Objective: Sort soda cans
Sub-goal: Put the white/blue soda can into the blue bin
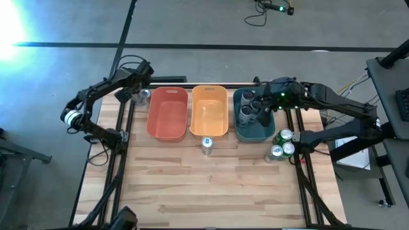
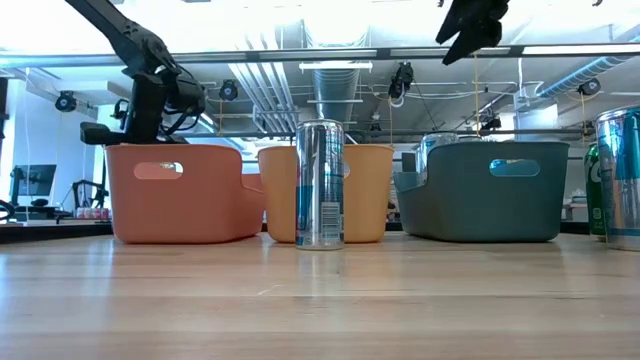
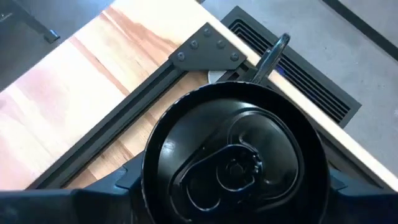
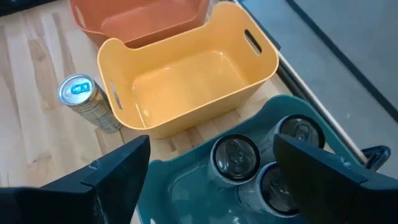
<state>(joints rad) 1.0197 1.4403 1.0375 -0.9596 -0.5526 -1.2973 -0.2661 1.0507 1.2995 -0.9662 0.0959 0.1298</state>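
From above, the right gripper (image 1: pixel 264 110) was seen over the teal bin (image 1: pixel 241 130), the left gripper (image 1: pixel 137 96) beside the red bin (image 1: pixel 167 114). The left wrist view showed a dark can (image 3: pixel 235 163) held between closed fingers. In the right wrist view, spread empty fingers hovered over three dark cans (image 4: pixel 235 155); a blue-and-silver can (image 4: pixel 87 101) was judged next, beside the orange bin (image 4: pixel 186 81)

A lab or workshop is indicated: bare ceiling ducts (image 2: pixel 290 85) and strip lights are seen, with a monitor (image 2: pixel 30 180), floor cables (image 1: pixel 265 13) and a metal-framed tabletop (image 1: pixel 211 185).
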